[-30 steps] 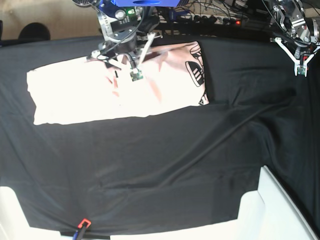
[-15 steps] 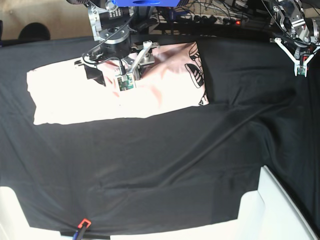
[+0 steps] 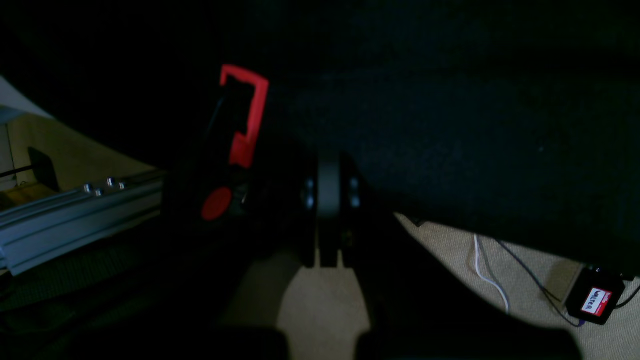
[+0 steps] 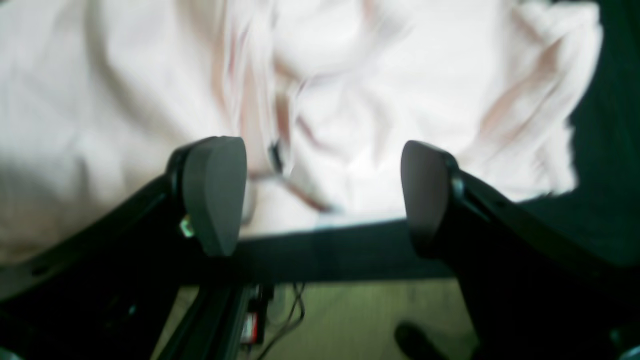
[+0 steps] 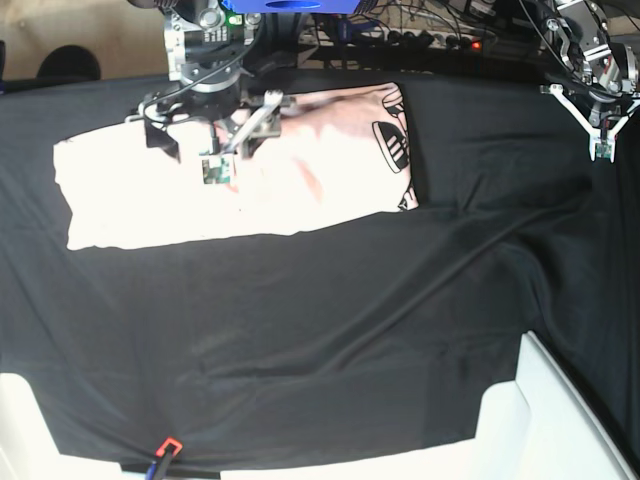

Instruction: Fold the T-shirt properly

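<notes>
The pale pink T-shirt (image 5: 200, 200) lies on the black table cloth (image 5: 330, 320) as a long folded band at the far left, with black lettering showing at its right end (image 5: 392, 145). My right gripper (image 5: 205, 125) hangs open over the shirt's far edge. In the right wrist view its pads (image 4: 215, 195) stand wide apart above crumpled pink T-shirt fabric (image 4: 350, 100), holding nothing. My left gripper (image 5: 598, 122) hovers at the far right corner, away from the shirt. The left wrist view shows my left gripper (image 3: 327, 200) shut and empty over dark cloth.
White surfaces (image 5: 560, 420) stick out under the cloth at both front corners. A small red-and-black item (image 5: 165, 447) sits at the front edge. Cables and a power strip (image 5: 440, 40) run behind the table. A long crease (image 5: 450, 270) crosses the cloth.
My right gripper has moved left along the shirt's far edge, turned, and opened wider. The shirt is slightly less bunched near it. The left arm has stayed put.
</notes>
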`<state>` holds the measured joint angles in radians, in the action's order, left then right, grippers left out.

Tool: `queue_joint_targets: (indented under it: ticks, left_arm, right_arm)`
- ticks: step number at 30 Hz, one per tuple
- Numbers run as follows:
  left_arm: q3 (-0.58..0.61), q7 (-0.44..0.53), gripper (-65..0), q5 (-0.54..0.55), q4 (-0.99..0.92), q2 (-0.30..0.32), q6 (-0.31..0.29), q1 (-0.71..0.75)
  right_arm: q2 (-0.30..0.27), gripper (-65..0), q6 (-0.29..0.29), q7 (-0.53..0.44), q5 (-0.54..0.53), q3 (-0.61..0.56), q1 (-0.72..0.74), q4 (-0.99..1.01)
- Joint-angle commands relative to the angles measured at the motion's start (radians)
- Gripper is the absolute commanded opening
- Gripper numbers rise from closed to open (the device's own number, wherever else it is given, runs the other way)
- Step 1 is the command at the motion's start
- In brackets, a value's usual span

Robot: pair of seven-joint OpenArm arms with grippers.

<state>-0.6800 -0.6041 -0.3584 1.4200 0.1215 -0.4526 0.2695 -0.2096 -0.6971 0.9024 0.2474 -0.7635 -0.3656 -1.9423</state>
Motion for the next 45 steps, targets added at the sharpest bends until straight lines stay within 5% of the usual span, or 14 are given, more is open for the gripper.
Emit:
queue_joint_targets:
  ticks: [1,5,10,12,16,18,22,26,29,34,38,45]
  left_arm:
    - [-0.004,0.011,-65.0,0.002,0.014,0.013,0.007,0.001]
    - [-0.004,0.011,-65.0,0.002,0.014,0.013,0.007,0.001]
    - [-0.002,0.013,-65.0,0.029,0.026,-0.015,0.004,0.0]
    - [-0.002,0.013,-65.0,0.112,0.037,-0.019,0.004,0.0]
    - [-0.002,0.011,-65.0,0.276,0.052,-0.015,0.004,0.011]
    - [-0.002,0.011,-65.0,0.281,0.044,-0.015,0.004,0.011]
    - [-0.002,0.011,-65.0,0.241,0.043,-0.015,0.004,0.011]
    - [-0.002,0.011,-65.0,0.23,0.043,-0.015,0.004,0.011]
    - [-0.002,0.011,-65.0,0.22,0.043,-0.015,0.004,0.012]
    - [-0.002,0.011,-65.0,0.221,0.043,-0.015,0.004,0.004]
    - [-0.002,0.011,-65.0,0.221,0.043,-0.015,0.004,0.007]
    - [-0.005,0.011,-65.0,0.221,0.043,-0.013,0.004,0.021]
  right_arm:
    - [0.003,-20.2,-0.001,-0.032,0.011,-0.014,0.0,-0.024]
    - [0.005,-20.7,0.021,-0.078,0.01,-0.106,0.021,-0.016]
    - [0.029,-21.9,0.219,-0.101,0.011,-0.086,0.035,-0.001]
    - [0.032,-29.2,0.227,-0.102,0.01,-0.02,0.033,-0.006]
    - [0.032,-55.4,0.228,-0.102,-0.026,0.163,0.035,-0.01]
    - [0.029,-57.9,0.256,-0.102,-0.109,0.261,0.04,-0.015]
    - [0.028,-57.0,0.518,-0.108,-0.388,0.602,0.05,-0.022]
    - [0.026,-47.9,0.873,-0.072,-0.633,0.961,0.07,-0.016]
    - [0.025,-39.3,1.049,0.056,-0.695,1.123,0.116,-0.015]
    - [0.025,-14.1,1.395,0.288,-0.745,1.323,0.238,0.093]
    - [0.0,-0.7,1.395,0.309,-0.758,1.398,0.302,0.291]
    - [-0.1,0.0,1.395,0.162,-0.758,1.404,0.385,0.679]
